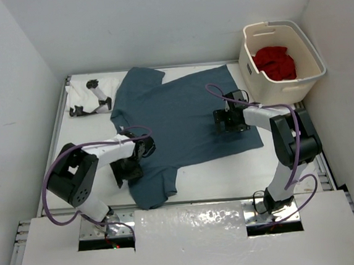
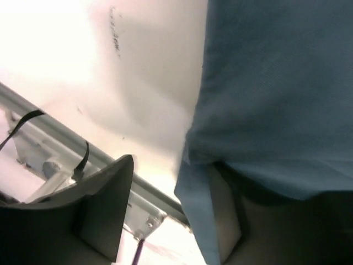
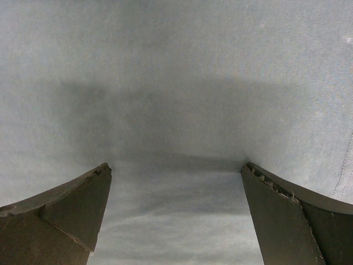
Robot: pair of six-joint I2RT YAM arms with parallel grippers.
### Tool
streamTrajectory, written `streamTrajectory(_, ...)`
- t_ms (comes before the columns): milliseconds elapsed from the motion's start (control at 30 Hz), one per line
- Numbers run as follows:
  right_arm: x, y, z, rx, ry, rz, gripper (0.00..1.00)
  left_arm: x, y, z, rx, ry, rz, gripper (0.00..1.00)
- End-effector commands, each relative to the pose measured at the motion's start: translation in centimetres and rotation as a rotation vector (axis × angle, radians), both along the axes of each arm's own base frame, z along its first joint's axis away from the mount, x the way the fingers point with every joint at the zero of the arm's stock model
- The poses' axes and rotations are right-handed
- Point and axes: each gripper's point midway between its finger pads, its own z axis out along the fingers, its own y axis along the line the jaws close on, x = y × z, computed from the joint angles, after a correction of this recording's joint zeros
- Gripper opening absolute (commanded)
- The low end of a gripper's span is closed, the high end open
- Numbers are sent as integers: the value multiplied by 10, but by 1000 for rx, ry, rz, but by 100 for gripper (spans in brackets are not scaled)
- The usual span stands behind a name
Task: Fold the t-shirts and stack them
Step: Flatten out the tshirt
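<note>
The dusty blue-grey t-shirt [image 1: 182,116] lies spread flat across the middle of the table. My left gripper [image 1: 130,166] is at its left edge near the near sleeve. In the left wrist view it [image 2: 174,165] is open, with the shirt's edge [image 2: 196,210] hanging between the fingers and draped over the right finger [image 2: 226,215]. My right gripper [image 1: 224,121] is low over the shirt's right part, wide open [image 3: 176,165], with only flat cloth [image 3: 176,83] below it. The red t-shirt [image 1: 275,62] lies bunched in the basket. The white t-shirt [image 1: 78,98], with black print, lies at the far left corner.
The cream laundry basket [image 1: 309,52] stands at the far right corner, close behind the right arm. The table's near rail [image 2: 66,138] runs beside the left gripper. White walls close in on three sides.
</note>
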Motion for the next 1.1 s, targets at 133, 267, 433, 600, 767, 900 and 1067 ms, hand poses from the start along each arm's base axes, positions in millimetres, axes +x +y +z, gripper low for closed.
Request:
streamTrajectory(133,9,8,38,49,-86,42,99,88,-32,81,-83,-281,-70,90)
streamTrajectory(267,21,-2,49,-1,-133,16,99,170,-60,123,-206,-517,-115,96)
streamTrajectory(433,45,-6,53,-12,-147,-16,99,262,-53,116,-233,-629,-100,100)
streamTrajectory(600,52,-11,41,-14,-122,-49,99,348,-74,78,-253,-620,-174,100)
streamTrajectory(767,40,-24,23,-29,-71,-88,99,398,-73,43,-187,-551,-186,100)
streamTrajectory(900,22,-36,10,-41,-17,-114,99,422,-66,18,-236,-564,-181,100)
streamTrajectory(1067,-18,-40,-10,-29,60,-162,99,448,-98,-13,-389,-610,-300,100)
